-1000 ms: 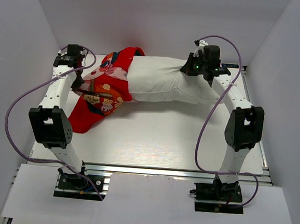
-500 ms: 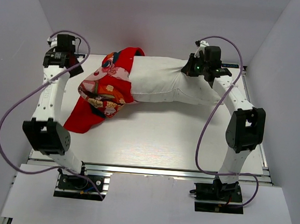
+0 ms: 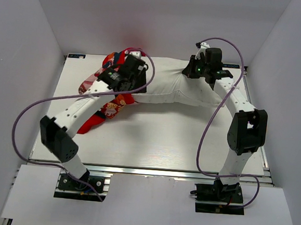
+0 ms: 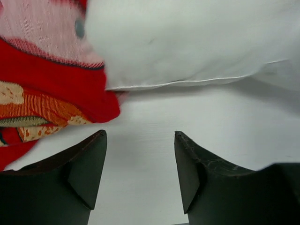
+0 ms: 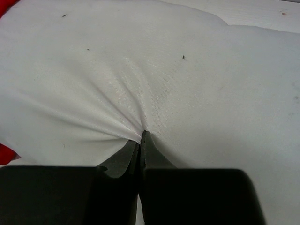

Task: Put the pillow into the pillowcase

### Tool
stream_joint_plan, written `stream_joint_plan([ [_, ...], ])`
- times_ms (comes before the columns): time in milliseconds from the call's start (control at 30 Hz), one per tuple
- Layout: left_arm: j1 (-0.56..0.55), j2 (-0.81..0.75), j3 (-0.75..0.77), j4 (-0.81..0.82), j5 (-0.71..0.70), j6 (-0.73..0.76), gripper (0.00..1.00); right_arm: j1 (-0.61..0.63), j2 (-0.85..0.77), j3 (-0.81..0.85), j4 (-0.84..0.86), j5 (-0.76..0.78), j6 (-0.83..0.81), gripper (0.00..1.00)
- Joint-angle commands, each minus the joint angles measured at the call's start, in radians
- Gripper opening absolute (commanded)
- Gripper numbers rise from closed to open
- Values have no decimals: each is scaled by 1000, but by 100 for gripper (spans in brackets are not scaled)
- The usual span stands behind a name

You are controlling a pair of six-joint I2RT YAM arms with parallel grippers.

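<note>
A: Spotting the pillow (image 3: 163, 85) lying left to right along the far side of the table (image 3: 164, 139), well behind both arm bases.

B: Noting its left end sitting inside the pillowcase (image 3: 93, 122), and seeing the rest sticking out to the right.

A: Finding the pillowcase at far left, trailing from the pillow's end toward the near-left part of the table.

B: Placing the left gripper (image 4: 140, 136) over the table, just in front of the pillow's near edge, beside the pillowcase mouth on its left.

A: Placing the right gripper (image 5: 140, 136) on top of the pillow, right of its middle, touching the fabric.
</note>
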Motion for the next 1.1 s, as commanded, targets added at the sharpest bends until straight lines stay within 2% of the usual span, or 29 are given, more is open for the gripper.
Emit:
stream_joint_plan([
  [0, 6, 22, -37, -41, -129, -54, 70, -12, -79, 1, 70, 11, -10, 0],
  [233, 9, 196, 130, -112, -228, -11, 71, -10, -80, 0, 72, 8, -4, 0],
  [400, 34, 272, 193, -106, -217, 20, 64, -10, -90, -11, 75, 12, -2, 0],
  [533, 60, 284, 201, -115, -215, 33, 48, -12, -96, -20, 82, 12, -5, 0],
  [667, 87, 272, 181, -124, -220, 49, 44, -12, -94, -25, 81, 11, -1, 0],
  [767, 101, 253, 160, -118, -218, 55, 35, -12, -90, -17, 81, 6, 1, 0],
  [867, 106, 240, 146, -115, -209, 58, 18, -10, -85, -11, 76, 1, -2, 0],
  [900, 106, 238, 147, -112, -202, 61, 9, -10, -85, -8, 73, -5, -5, 0],
  [967, 106, 232, 155, -100, -160, 66, 1, -7, -91, -8, 75, -11, -11, 0],
  [1067, 106, 223, 185, -74, -73, 70, 0, 5, -105, -22, 81, -23, -27, 0],
])
